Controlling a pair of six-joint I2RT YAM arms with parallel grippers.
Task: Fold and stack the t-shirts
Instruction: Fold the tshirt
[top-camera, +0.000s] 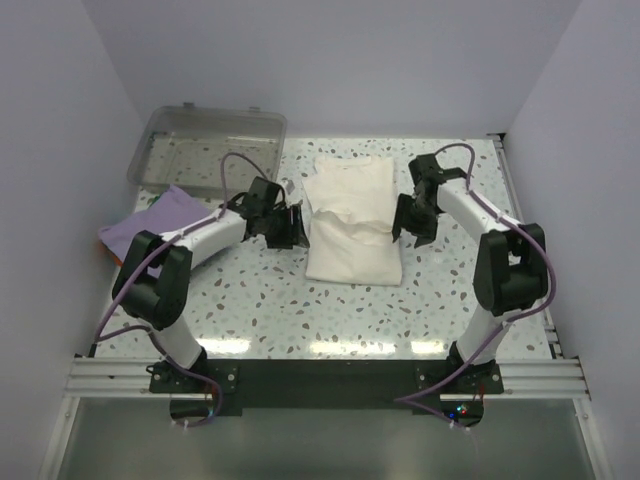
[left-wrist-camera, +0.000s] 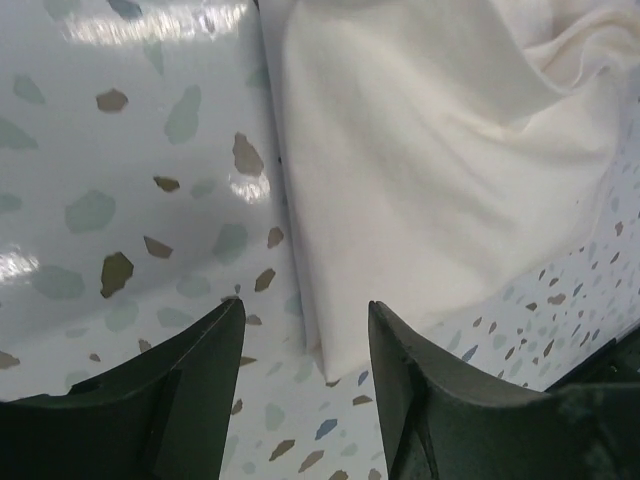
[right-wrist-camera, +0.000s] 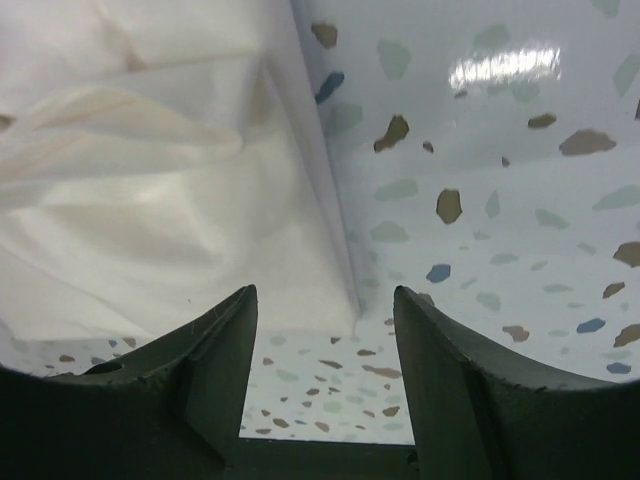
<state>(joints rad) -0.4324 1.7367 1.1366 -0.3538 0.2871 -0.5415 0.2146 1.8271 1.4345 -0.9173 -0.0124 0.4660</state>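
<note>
Left gripper (left-wrist-camera: 306, 318), right gripper (right-wrist-camera: 325, 300) parted, holding nothing, flanking cream shirt (top-camera: 350, 215); lavender shirt (top-camera: 150, 224) beside clear bin (top-camera: 210, 128).

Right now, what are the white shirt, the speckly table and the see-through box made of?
White shirt: soft matte cloth, probably a cotton knit; it wrinkles and sags in folds.
Table: hard, glossy, speckled like terrazzo, maybe a printed laminate; light glares off it.
Box: clear rigid plastic, it seems; the speckles show through it.
</note>
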